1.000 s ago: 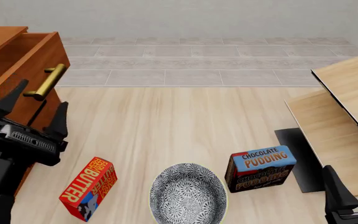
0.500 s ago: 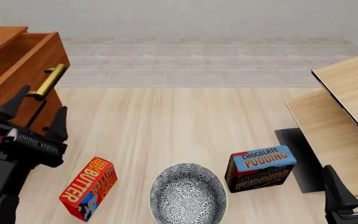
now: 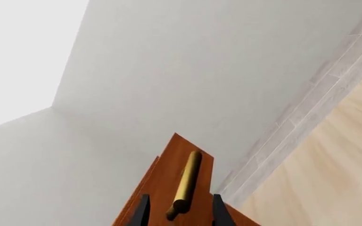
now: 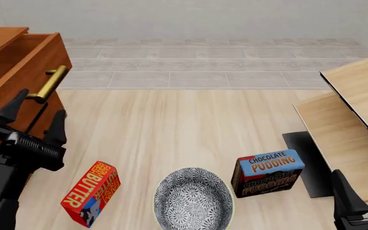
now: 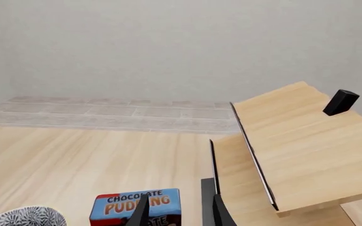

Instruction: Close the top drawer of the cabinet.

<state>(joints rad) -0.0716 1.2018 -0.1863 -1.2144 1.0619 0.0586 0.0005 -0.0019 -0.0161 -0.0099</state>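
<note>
- Two grippers are seen in the front view: the left gripper (image 4: 36,111) near the left edge and the right gripper (image 4: 365,190) at the bottom right corner.
- One cabinet (image 4: 2,103) of reddish-brown wood is seen at the left edge of the front view, with its top drawer (image 4: 34,62) pulled out toward the table's middle.
- One brass handle (image 4: 48,83) is counted on the drawer front; the lower drawers are hidden behind the left arm and the frame edge.
- Two boxes are counted on the table: a red butter box (image 4: 90,193) and a blue chocolate pudding box (image 4: 267,172), well apart.
- One patterned bowl (image 4: 193,197) is set between the two boxes, its near rim cut off by the picture's lower edge.
- The left gripper's fingers are spread wide and nothing is held; they are placed just in front of the handle, and contact cannot be judged.
- In the left wrist view the handle (image 3: 185,182) is framed between the two dark fingertips (image 3: 141,214), without being clamped.
- The right gripper is mostly cut off in the front view; in the right wrist view its fingertips (image 5: 218,213) are parted and empty, to the right of the pudding box (image 5: 137,209).
- Pale light-wood furniture (image 4: 356,105) is placed at the right, partly out of frame, with a dark mat (image 4: 306,163) under it.
- The table surface (image 4: 178,124) is of light wood planking; beyond it a grey tiled floor (image 4: 210,60) and a plain pale wall (image 4: 190,19) are seen.
</note>
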